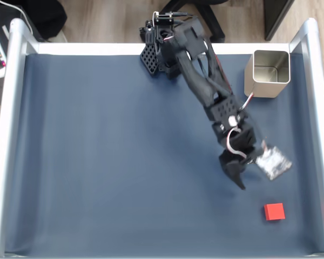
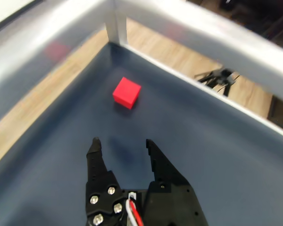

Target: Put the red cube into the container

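1. Reaching for the red cube (image 2: 127, 92) is the step in hand, as I judge it: my claw (image 2: 122, 147) rises from the bottom edge of the wrist view with its two fingers apart and nothing between them, and the cube lies ahead, above the gap and clear of both tips.
2. In the fixed view the cube (image 1: 274, 211) lies on the dark blue mat (image 1: 108, 162) at the lower right of the frame, near the pale frame rail (image 1: 319, 135), while my claw (image 1: 240, 175) hangs up and to the left of it, apart.
3. To do this well I should keep the cube centred in the gap as I go forward, then lower until the tips straddle two opposite faces.
4. The cube sits turned a little against my fingers in the wrist view, so squaring up first should keep a tip from nudging it towards the rail.
5. The container (image 1: 267, 73) stands at the upper right of the fixed view, well apart from the cube, open side up, with nothing in what I see of its inside.
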Controlling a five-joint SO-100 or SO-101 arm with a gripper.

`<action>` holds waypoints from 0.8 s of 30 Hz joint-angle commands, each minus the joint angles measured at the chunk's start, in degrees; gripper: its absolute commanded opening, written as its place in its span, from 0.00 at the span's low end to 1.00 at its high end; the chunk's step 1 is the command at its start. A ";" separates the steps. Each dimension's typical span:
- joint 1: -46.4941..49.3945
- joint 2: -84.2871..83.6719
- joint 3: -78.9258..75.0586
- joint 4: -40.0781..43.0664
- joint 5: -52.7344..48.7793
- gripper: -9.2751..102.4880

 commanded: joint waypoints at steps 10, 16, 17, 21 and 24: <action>2.02 -8.26 -4.57 -13.80 4.92 0.40; 0.70 -12.83 -9.76 -16.00 7.56 0.40; 0.53 -13.54 -10.63 -16.17 7.82 0.40; -0.35 -16.17 -15.29 -16.17 9.32 0.40; -0.97 -18.28 -18.37 -16.08 9.23 0.40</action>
